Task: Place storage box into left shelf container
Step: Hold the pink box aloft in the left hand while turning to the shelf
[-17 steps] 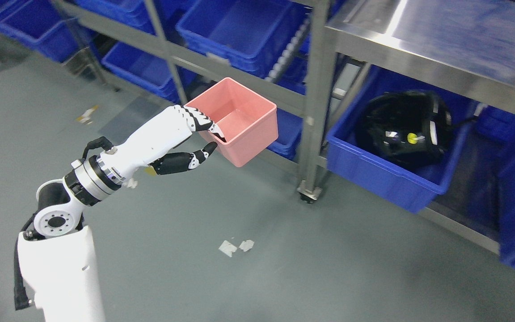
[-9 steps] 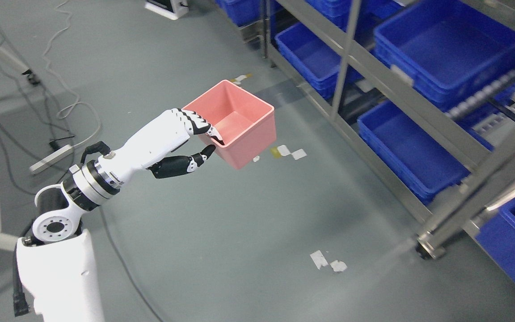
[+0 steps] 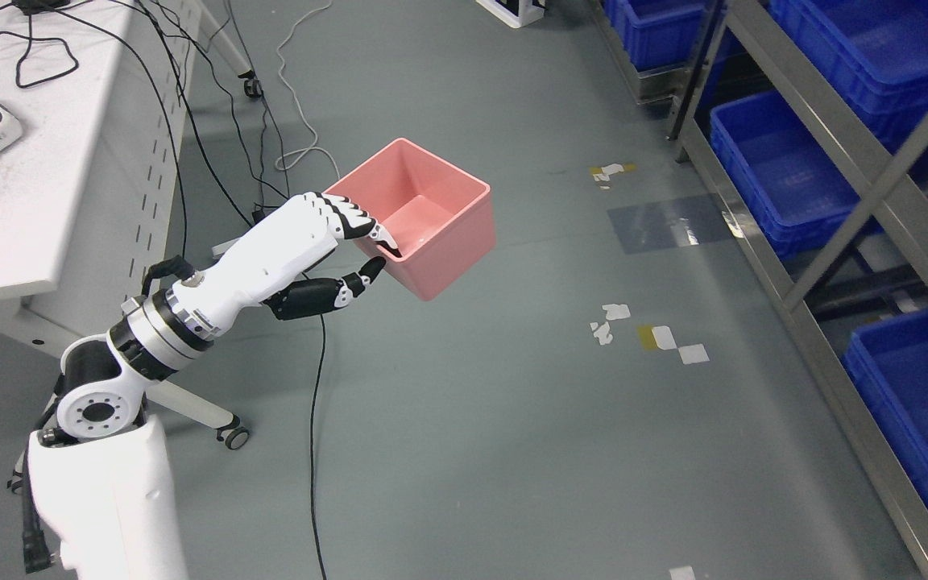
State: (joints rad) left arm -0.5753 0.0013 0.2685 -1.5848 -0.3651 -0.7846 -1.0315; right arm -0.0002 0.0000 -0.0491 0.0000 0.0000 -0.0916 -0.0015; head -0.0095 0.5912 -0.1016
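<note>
A pink open-topped storage box [image 3: 432, 221] hangs in the air above the grey floor, empty inside. My left hand [image 3: 363, 246] is shut on its near wall, with the fingers [image 3: 351, 219] hooked over the rim and the thumb pressing from outside below. The white left arm rises from the lower left corner. A metal shelf rack [image 3: 826, 161] with blue containers [image 3: 778, 169] runs along the right edge, well apart from the box. The right arm does not show.
A white table [image 3: 37, 185] with a grey device stands at the upper left, and black and white cables [image 3: 303, 137] trail across the floor beside it. A wheeled table leg [image 3: 206, 419] sits near my arm. Tape scraps [image 3: 657, 334] dot the floor.
The whole picture has swung right, so the camera has turned: the shelf slid to the right edge and the table came into sight. The hand keeps the same hold on the box.
</note>
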